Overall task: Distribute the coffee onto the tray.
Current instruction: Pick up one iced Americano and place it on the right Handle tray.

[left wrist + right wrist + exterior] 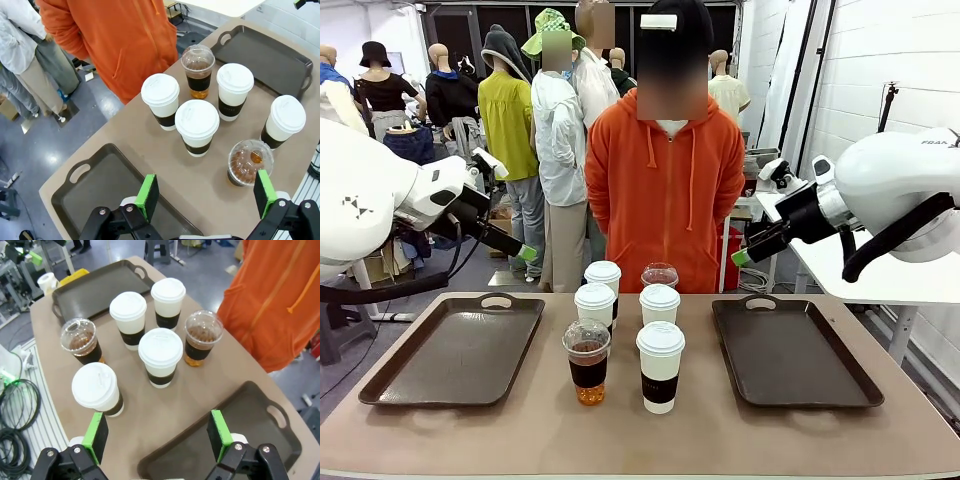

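Left pincer (205,194) and right pincer (157,436) spread, empty; rear clear cup (659,272) half hidden behind paper cup (659,306).

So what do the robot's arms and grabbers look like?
The left arm and right arm are glossy white, rounded shells with dark cables. The left gripper and right gripper are black, each with two fingers padded bright green.

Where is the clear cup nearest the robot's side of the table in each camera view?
Front view: clear cup, front row, left of a white cup.
Left wrist view: clear cup, lower right.
Right wrist view: clear cup, left side.
Shared landmark: the orange hoodie; of the two clear cups, this one stands farther from it.
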